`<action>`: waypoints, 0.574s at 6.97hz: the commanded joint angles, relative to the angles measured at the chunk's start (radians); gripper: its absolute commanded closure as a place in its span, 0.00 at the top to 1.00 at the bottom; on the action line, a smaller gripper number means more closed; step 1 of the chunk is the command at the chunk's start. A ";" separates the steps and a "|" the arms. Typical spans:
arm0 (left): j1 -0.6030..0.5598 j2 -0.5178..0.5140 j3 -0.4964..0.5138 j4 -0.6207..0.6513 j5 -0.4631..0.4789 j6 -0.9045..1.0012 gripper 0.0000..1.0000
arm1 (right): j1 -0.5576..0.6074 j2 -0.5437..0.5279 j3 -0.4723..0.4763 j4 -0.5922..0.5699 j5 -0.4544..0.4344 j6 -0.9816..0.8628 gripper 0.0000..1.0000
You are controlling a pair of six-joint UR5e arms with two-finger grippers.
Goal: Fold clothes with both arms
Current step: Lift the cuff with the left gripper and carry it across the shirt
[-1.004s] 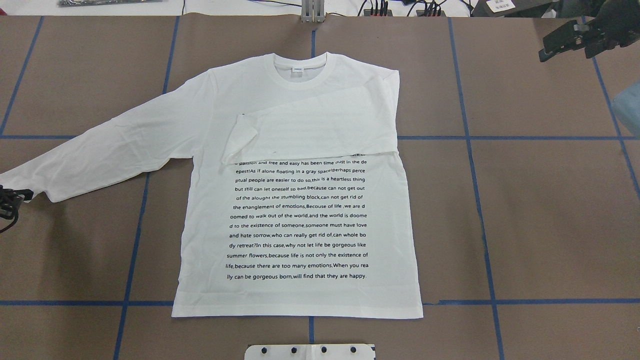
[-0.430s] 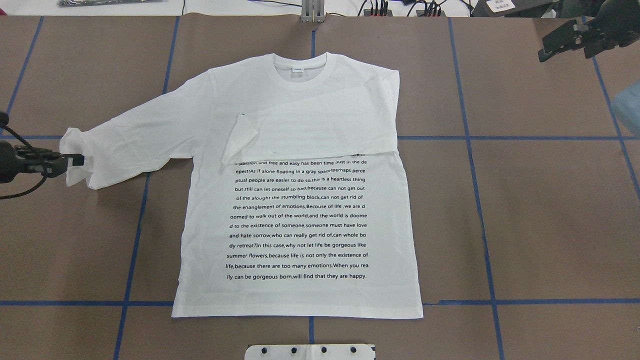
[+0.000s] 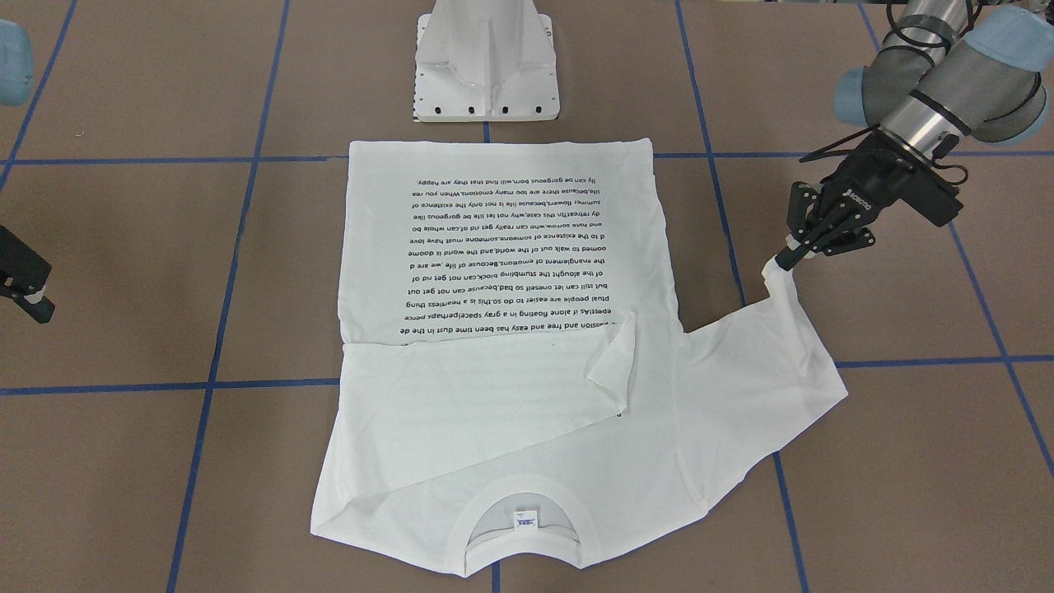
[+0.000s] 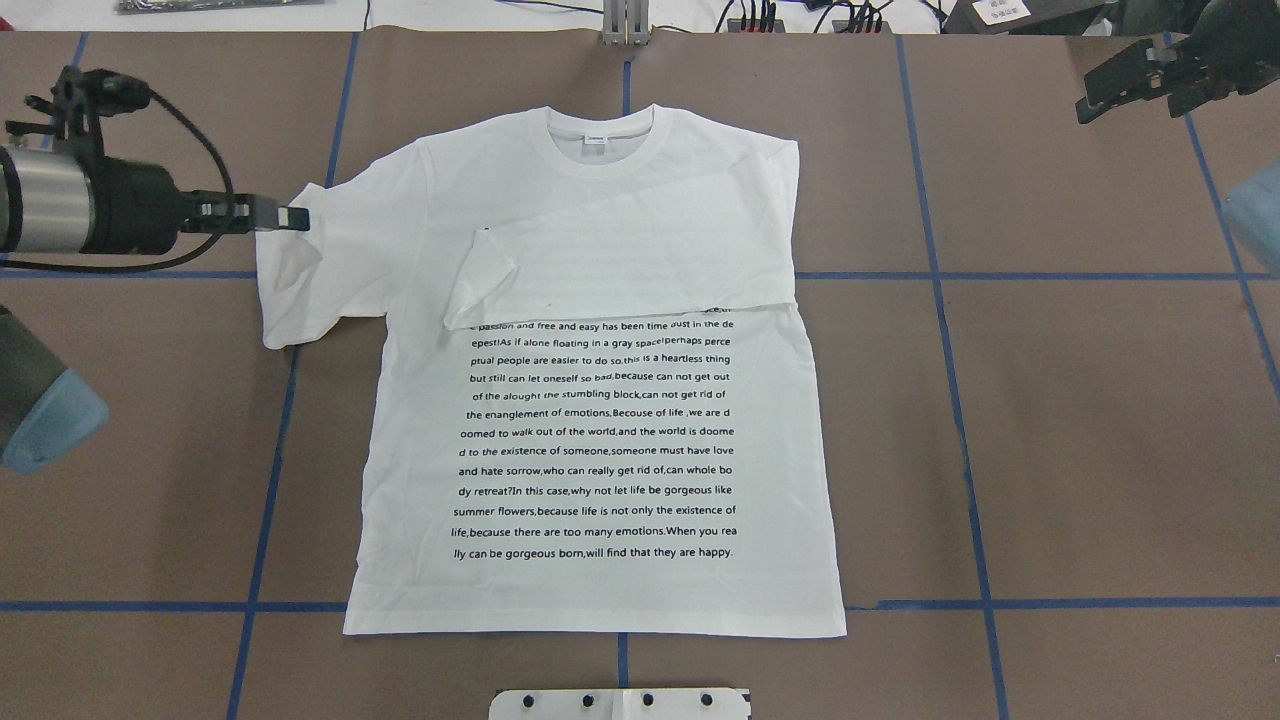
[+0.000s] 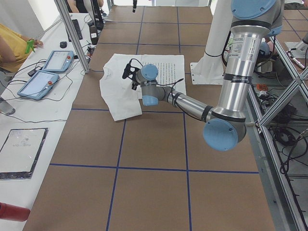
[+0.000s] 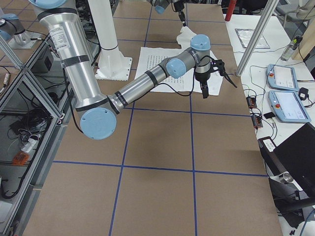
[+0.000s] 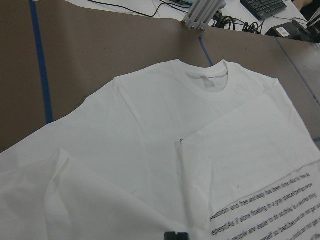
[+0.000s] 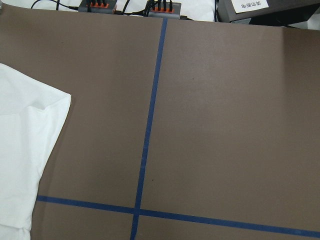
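Note:
The white long-sleeved T-shirt (image 4: 600,450) lies flat on the brown table with its collar at the far side and its printed text facing up. One sleeve is folded across the chest (image 4: 620,260). My left gripper (image 4: 292,217) is shut on the cuff of the other sleeve (image 4: 300,290) and holds it lifted beside the shoulder, so the sleeve is doubled over. This also shows in the front view, with the gripper (image 3: 782,259) above the sleeve (image 3: 766,354). My right gripper (image 4: 1100,95) is open and empty, raised at the far right, away from the shirt.
The white pedestal base (image 3: 487,66) stands at the shirt's hem side. Blue tape lines (image 4: 960,400) cross the table. A metal post (image 4: 625,20) and cables sit at the far edge. Tablets (image 5: 48,72) lie on the side table.
My left gripper has carried the sleeve cuff from the table's left edge rightward and toward the far side, folding the sleeve over itself. The right arm has barely moved.

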 commanded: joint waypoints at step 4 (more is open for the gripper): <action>0.161 -0.473 0.053 0.373 0.108 -0.249 0.00 | 0.000 0.002 -0.005 0.000 -0.001 0.008 1.00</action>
